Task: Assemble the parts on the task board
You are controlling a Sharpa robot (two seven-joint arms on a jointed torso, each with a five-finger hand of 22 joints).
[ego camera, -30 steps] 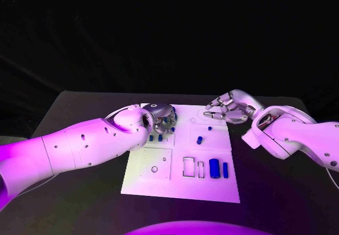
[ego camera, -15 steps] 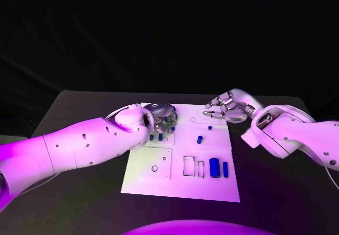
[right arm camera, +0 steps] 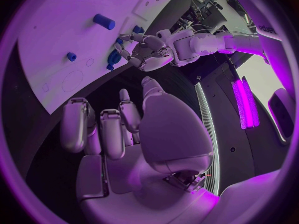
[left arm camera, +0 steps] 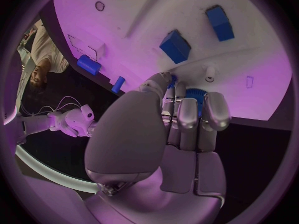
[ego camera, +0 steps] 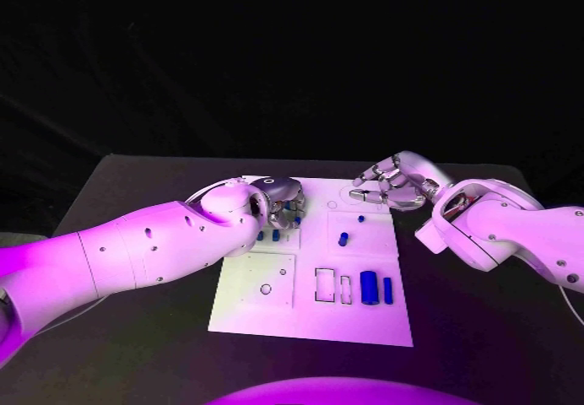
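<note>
Left hand sits over the far-left corner of the task board, fingers curled around a blue part pressed at the fingertips. Right hand hangs above the board's far-right edge, fingers apart, holding nothing. Board lies mid-worktop. Loose parts on it: two blue pieces near the front right, two small ones in the middle.

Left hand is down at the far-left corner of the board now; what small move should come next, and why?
Probably close the left hand a little more on the blue part under its fingertips before lifting. The left wrist view shows the fingers curled around that part on the task board, but a firm hold isn't clear. The right hand holds nothing.
</note>
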